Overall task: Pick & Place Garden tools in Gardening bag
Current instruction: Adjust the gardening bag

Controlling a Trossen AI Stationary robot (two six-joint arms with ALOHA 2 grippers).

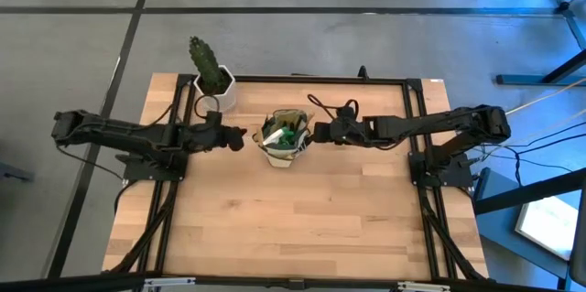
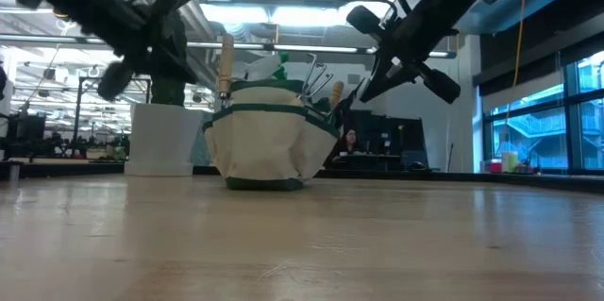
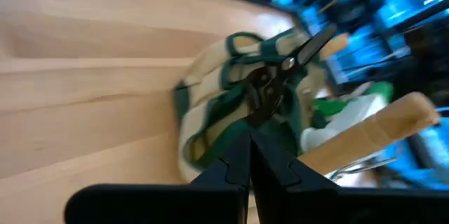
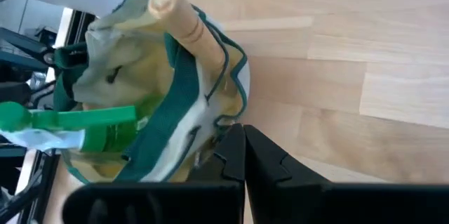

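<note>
The gardening bag (image 1: 282, 142) stood upright on the wooden table (image 1: 293, 228), near its far edge and roughly midway between the two arms, already packed with garden tools. A wooden handle (image 4: 184, 17) stuck up past the bag's rim, a green item (image 4: 84, 120) lay across the open mouth, and dark shears (image 3: 280, 76) rested against the fabric on the side facing the left arm. The left gripper (image 1: 240, 138) hung just beside the bag on its left, raised off the tabletop, its two dark fingers (image 3: 235, 164) pressed together and holding nothing. The right gripper (image 1: 318, 131) hung just beside the bag's opposite side, also in the air, its fingers (image 4: 238, 155) likewise closed tight on nothing. In the low view both arms reached in from above, flanking the bag without visibly touching it. A cactus (image 1: 207, 63) in a white pot (image 1: 218, 92) sat near the table's far left corner, behind the left arm. A person (image 2: 351, 141) was visible in the room beyond the table.
</note>
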